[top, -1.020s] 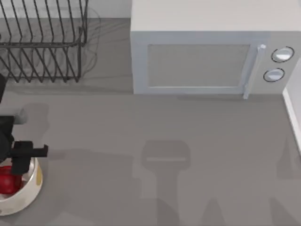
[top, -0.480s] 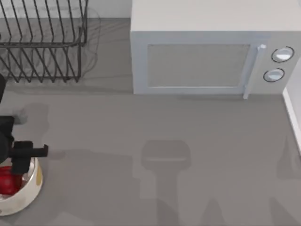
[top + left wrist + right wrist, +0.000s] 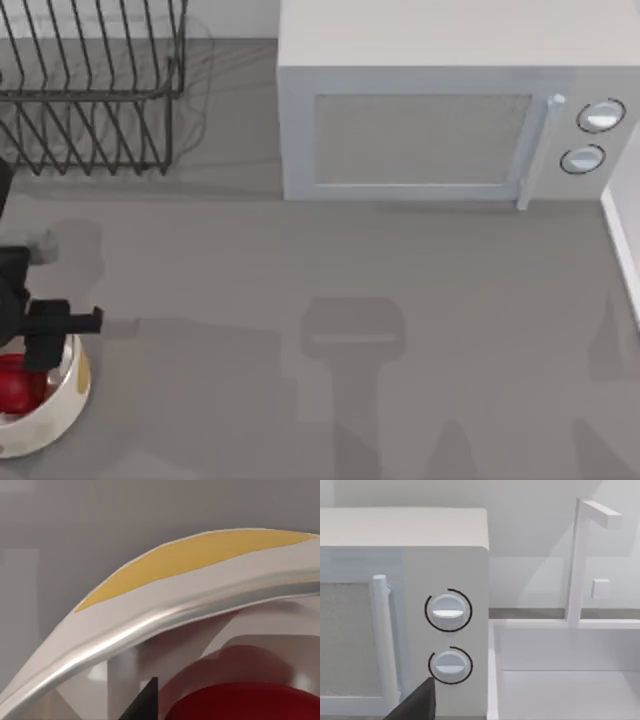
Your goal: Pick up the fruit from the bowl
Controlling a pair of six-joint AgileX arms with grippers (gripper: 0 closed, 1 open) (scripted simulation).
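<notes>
Fruit (image 3: 17, 384) in bowl (image 3: 62, 418) | grey table (image 3: 350, 340), microwave (image 3: 440, 120) | left claw (image 3: 40, 345) grip unclear

Left arm: I see it at the table's near left edge, reaching in from the left.
Left gripper (image 3: 35, 345): held low, its dark body pointing down.
</notes>
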